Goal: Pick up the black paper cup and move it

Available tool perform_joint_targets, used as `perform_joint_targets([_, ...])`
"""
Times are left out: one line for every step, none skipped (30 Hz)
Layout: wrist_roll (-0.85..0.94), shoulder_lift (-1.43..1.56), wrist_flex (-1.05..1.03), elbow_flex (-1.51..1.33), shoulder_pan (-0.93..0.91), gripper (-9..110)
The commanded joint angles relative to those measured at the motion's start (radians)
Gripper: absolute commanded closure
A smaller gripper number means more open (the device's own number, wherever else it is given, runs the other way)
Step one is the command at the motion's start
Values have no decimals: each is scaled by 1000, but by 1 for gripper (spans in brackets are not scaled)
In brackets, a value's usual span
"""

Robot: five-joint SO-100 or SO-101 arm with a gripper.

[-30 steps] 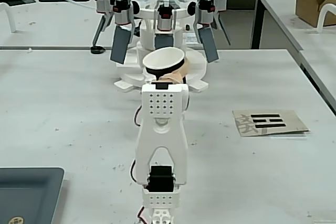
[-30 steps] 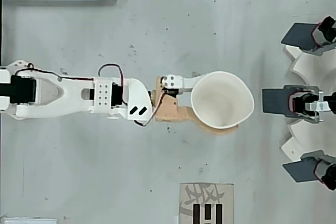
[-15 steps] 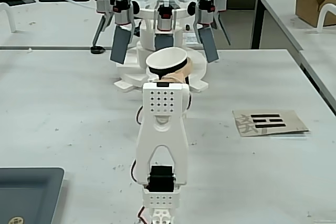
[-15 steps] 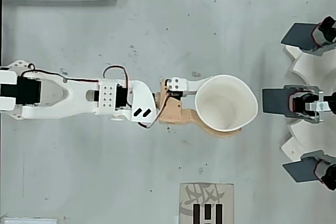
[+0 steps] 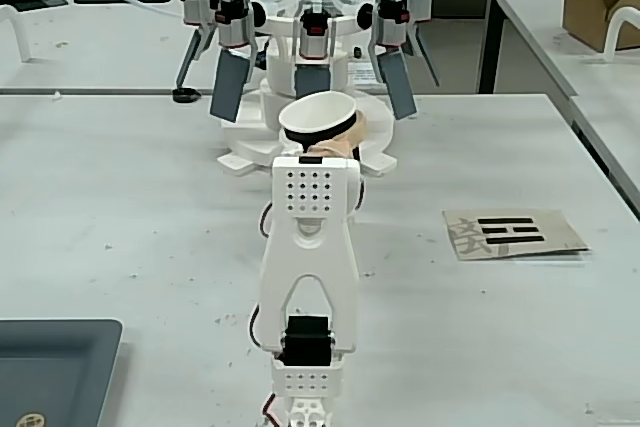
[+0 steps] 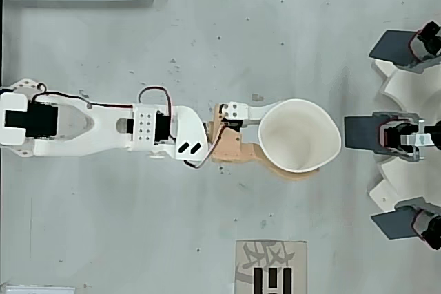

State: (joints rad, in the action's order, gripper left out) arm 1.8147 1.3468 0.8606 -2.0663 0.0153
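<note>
We have the black paper cup (image 6: 298, 135) pinched in our gripper (image 6: 293, 140) and lifted off the worktop (image 6: 207, 32); setting it down remains.

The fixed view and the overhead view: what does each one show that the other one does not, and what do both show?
Only the fixed view shows the black band under the rim of the black paper cup, a cardboard box on another table, and clear tubes above the white machine.

Only the overhead view looks straight into the cup's white inside and shows the gripper closed around the cup, one white finger and one tan finger.

Both show the arm, the cup held up, the printed card, the dark tray and the machine's grey paddles.
</note>
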Motion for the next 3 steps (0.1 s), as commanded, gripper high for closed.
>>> perform_joint_targets([-8,25,-6,51,-8,94])
perform_joint_targets([-8,25,-6,49,-8,94])
perform_joint_targets([-8,25,-6,49,-8,94])
